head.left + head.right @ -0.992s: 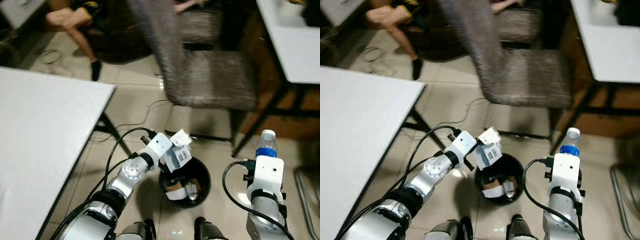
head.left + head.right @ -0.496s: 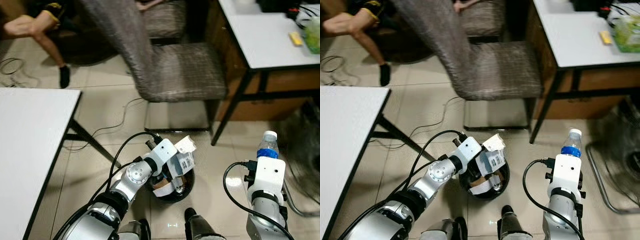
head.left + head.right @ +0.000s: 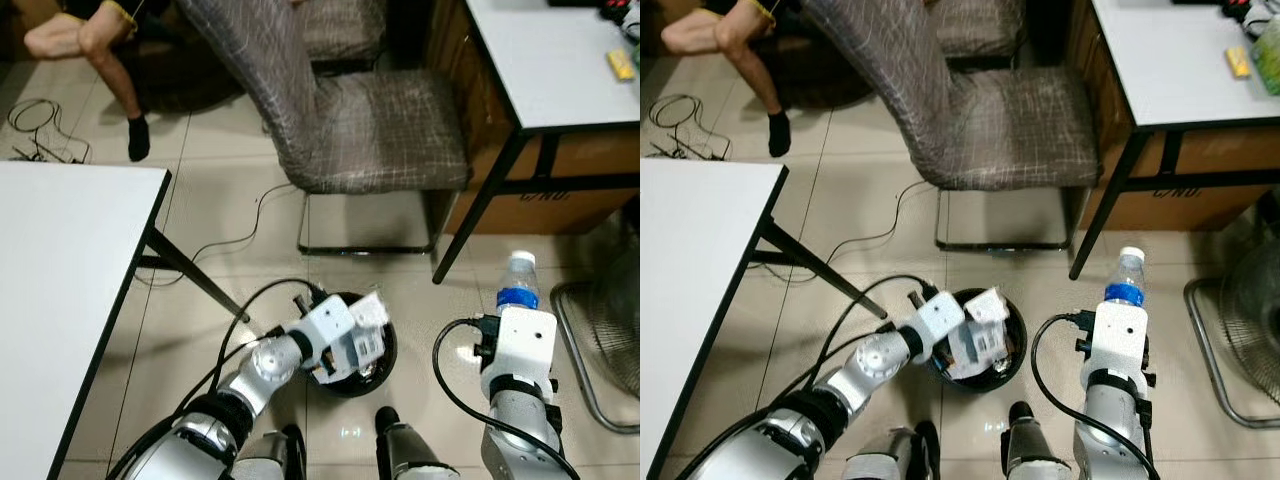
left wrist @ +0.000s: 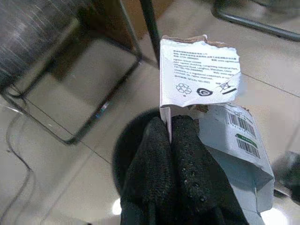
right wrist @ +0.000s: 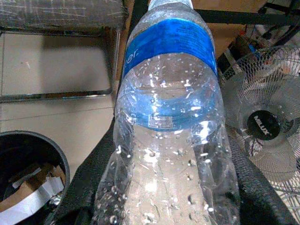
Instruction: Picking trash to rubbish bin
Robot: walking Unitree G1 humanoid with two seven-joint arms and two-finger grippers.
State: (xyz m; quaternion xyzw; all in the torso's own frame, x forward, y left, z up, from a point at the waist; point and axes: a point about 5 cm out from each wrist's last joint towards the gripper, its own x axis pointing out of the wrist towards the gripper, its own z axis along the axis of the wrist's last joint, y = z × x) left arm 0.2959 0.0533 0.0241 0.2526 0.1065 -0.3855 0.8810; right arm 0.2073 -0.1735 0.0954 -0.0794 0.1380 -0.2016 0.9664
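A round black rubbish bin (image 3: pixel 387 352) stands on the tiled floor in front of my feet, with card scraps inside. My left gripper (image 4: pixel 171 136) is shut on a torn white carton (image 3: pixel 366 330) with a barcode, held right over the bin's opening. In the left wrist view the carton (image 4: pixel 206 89) sticks up from between the black fingers (image 4: pixel 185 164). To the right of the bin, my right gripper (image 3: pixel 518 305) is shut on a clear plastic water bottle (image 3: pixel 517 282) with a blue label, held tilted well over, cap forward. The bottle (image 5: pixel 171 117) looms large in the right wrist view.
A grey fabric chair (image 3: pixel 350 120) stands just beyond the bin. A white table (image 3: pixel 60 300) is at my left and a white desk (image 3: pixel 560 55) at the far right. A floor fan (image 3: pixel 610 350) sits at the right. A person's legs (image 3: pixel 95 50) are far left.
The camera has swung and the whole scene shifted. My left gripper with the carton has come down lower over the bin. The right gripper still holds the bottle tilted well over.
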